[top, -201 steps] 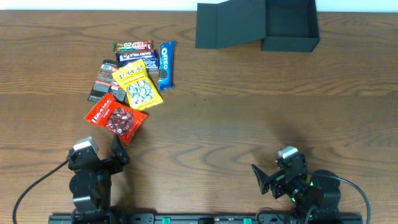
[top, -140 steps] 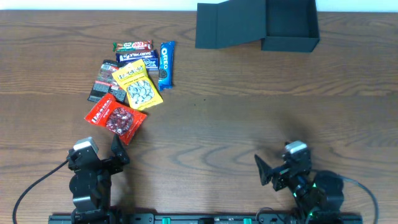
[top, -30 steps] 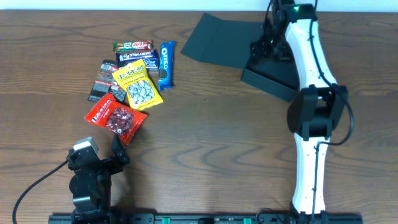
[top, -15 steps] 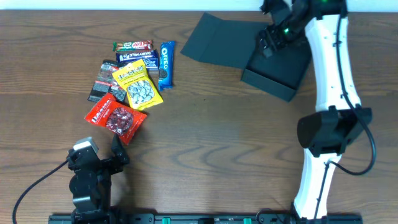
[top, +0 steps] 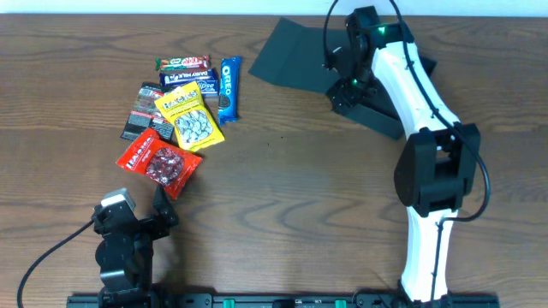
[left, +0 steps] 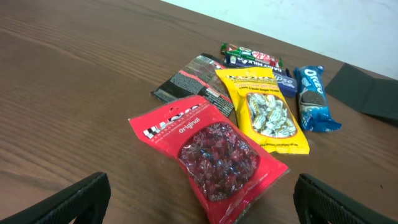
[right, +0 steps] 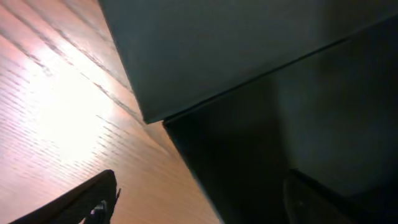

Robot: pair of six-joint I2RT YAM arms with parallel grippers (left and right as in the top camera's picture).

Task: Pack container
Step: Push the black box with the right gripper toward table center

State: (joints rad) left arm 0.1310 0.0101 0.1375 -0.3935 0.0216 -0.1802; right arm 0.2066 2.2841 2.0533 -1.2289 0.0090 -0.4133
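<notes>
At the far edge of the wooden tabletop [top: 308, 188], toward the right, sits the container [top: 381, 107], a dark shallow box turned at an angle, its flap lid [top: 291, 58] lying open and flat on the wood to its left. Over the box's left side hangs the right gripper [top: 342, 73] on its white arm, which reaches across from the near right edge. From the right wrist camera, the two finger tips stand apart, one over bare wood and one over the dark box, with the corner of the container [right: 249, 99] between them; whether they touch it cannot be told.

Well to the left lies a cluster of snacks: a red packet [left: 211, 155] nearest, a yellow packet [left: 264, 109] just beyond it, a black packet [left: 186, 84] partly under both, a blue Oreo packet [left: 314, 96] and two bars [left: 255, 56] at the far side. Near the front left edge, the left gripper [top: 141, 214] rests with its fingers spread wide, holding nothing.
</notes>
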